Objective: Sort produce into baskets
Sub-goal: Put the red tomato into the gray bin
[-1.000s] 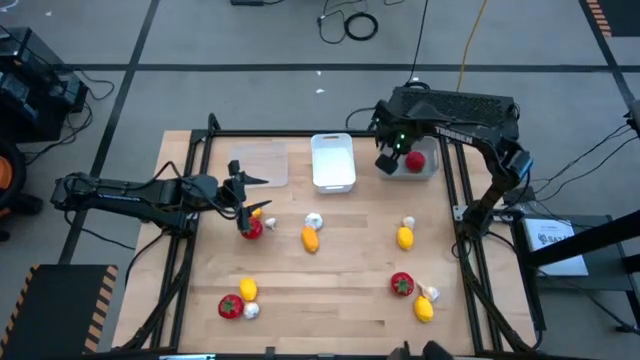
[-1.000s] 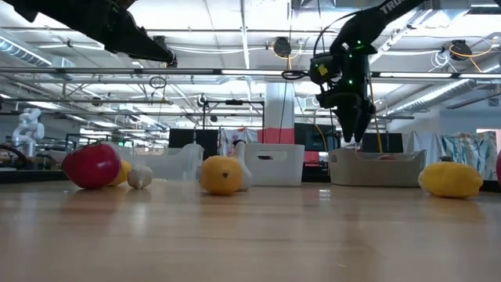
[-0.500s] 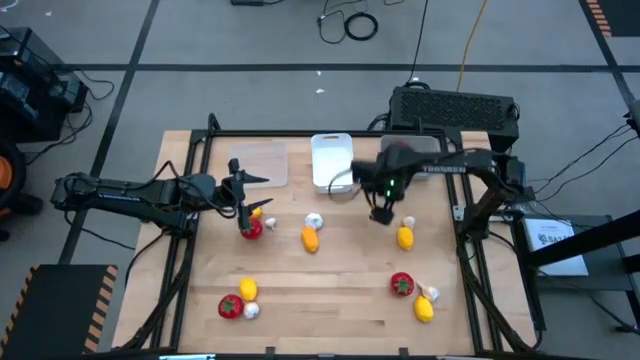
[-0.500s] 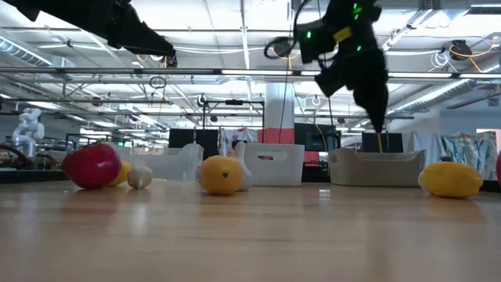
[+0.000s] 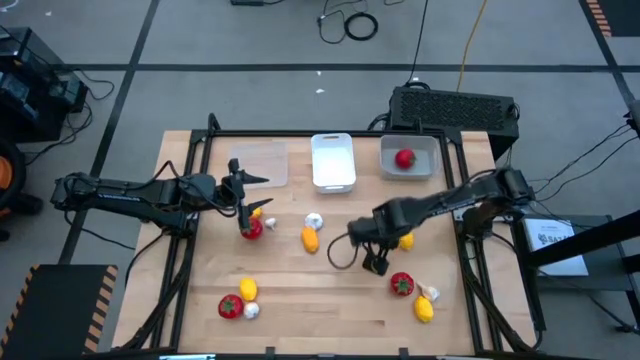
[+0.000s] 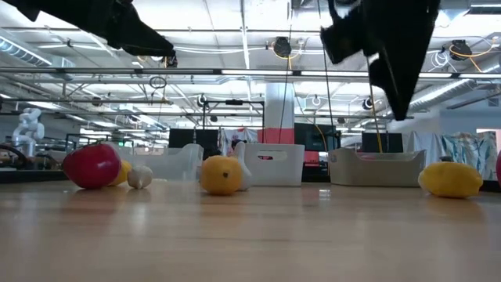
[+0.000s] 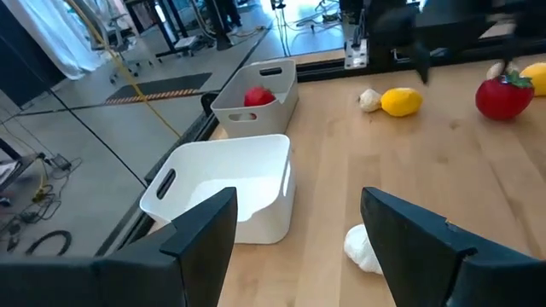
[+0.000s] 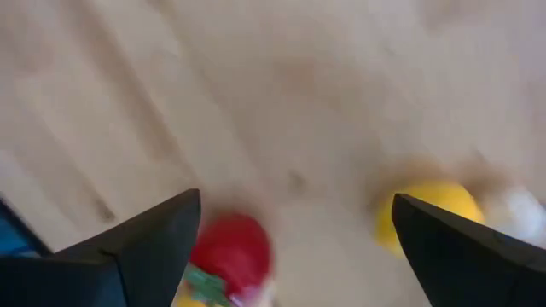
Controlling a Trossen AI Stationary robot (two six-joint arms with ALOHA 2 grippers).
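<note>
The right gripper [image 8: 294,247] hangs above the wooden table [image 8: 256,94], its two dark fingers [image 8: 145,243] spread wide with nothing between them. Below lie a blurred red tomato [image 8: 230,251] and a yellow lemon [image 8: 426,213], apart from each other.

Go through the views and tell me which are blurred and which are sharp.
Right wrist view: heavily smeared, a tomato and a lemon only soft blobs. Low view: the right arm's dark shape is streaked, the table objects crisp. Left wrist view: near white tray sharp, far arm blurred. High view: sharp throughout.
</note>
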